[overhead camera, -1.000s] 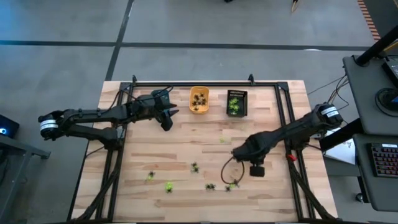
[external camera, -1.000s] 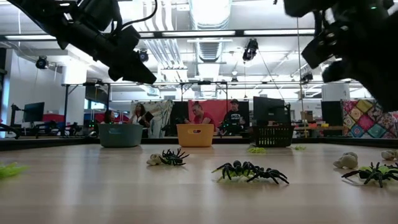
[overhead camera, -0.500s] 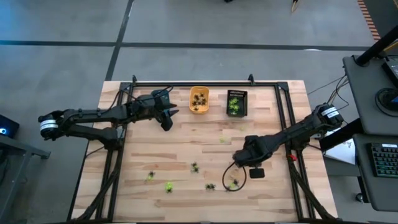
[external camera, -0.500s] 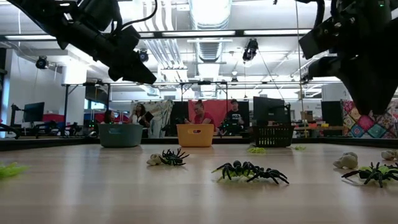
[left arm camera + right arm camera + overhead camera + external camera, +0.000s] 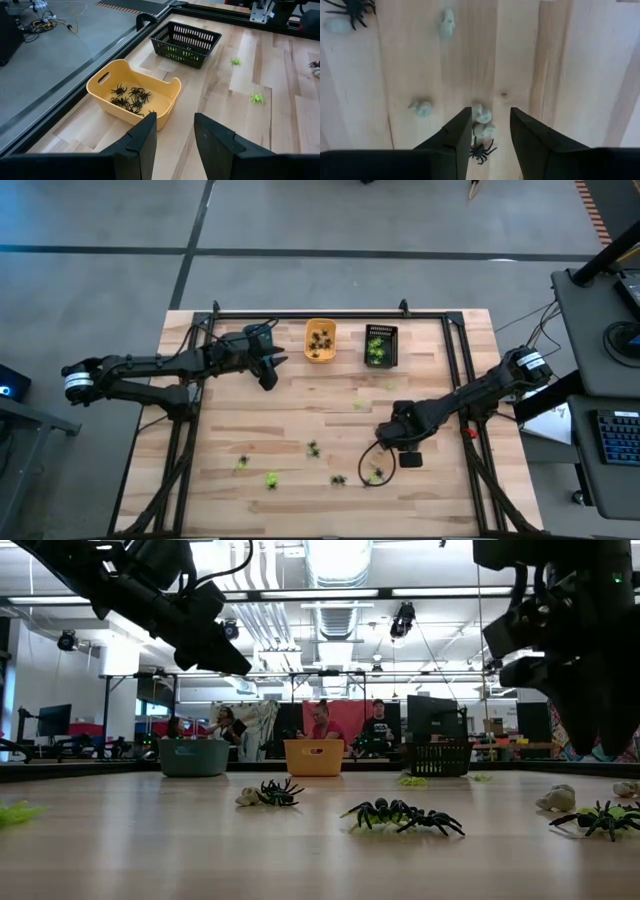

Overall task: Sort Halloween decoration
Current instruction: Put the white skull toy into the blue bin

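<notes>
Two dark jaws of the right gripper [image 5: 487,131], parted and empty, frame pale lumpy figures [image 5: 482,122] and a spiky black spider [image 5: 481,151] on the planked wooden table [image 5: 560,60]; the left gripper [image 5: 172,131] gapes empty too.

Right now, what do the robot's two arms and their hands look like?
Both arms are dark and slim, each with a white band near its outer end. The left hand and the right hand each end in two flat black wedge-shaped fingers. A dark cable loops in the air beside the right hand.
</notes>
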### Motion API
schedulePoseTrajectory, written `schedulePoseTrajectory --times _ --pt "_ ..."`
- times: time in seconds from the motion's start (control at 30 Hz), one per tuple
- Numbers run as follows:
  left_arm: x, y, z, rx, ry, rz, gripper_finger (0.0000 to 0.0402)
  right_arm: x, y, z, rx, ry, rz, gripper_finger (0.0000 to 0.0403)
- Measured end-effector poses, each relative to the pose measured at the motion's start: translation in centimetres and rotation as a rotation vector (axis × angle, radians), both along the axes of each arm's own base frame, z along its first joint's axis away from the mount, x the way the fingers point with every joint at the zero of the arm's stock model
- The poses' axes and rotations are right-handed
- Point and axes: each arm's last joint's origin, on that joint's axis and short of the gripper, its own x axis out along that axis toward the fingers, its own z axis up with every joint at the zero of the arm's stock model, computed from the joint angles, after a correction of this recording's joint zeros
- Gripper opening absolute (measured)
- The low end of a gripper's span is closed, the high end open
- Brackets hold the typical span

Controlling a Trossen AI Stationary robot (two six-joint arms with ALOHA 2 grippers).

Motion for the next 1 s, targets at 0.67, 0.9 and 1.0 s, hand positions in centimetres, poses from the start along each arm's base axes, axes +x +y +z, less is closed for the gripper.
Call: schedulePoseTrajectory --times 0.67,0.9,1.0 --pt "0.0 0.0 0.0 0.0 0.0 0.0 0.0113 -1.0 -0.2 -2.4 0.052 0.004 0.005 0.0108" --pt "0.0 0.0 0.0 0.0 0.0 0.0 0.0113 -1.2 -0.2 -2.9 0.055 -0.005 0.018 0.0097" --pt "0.0 0.0 0.0 0.0 0.0 0.0 0.0113 -1.2 -0.3 -3.2 0.059 -0.021 0.032 0.0091"
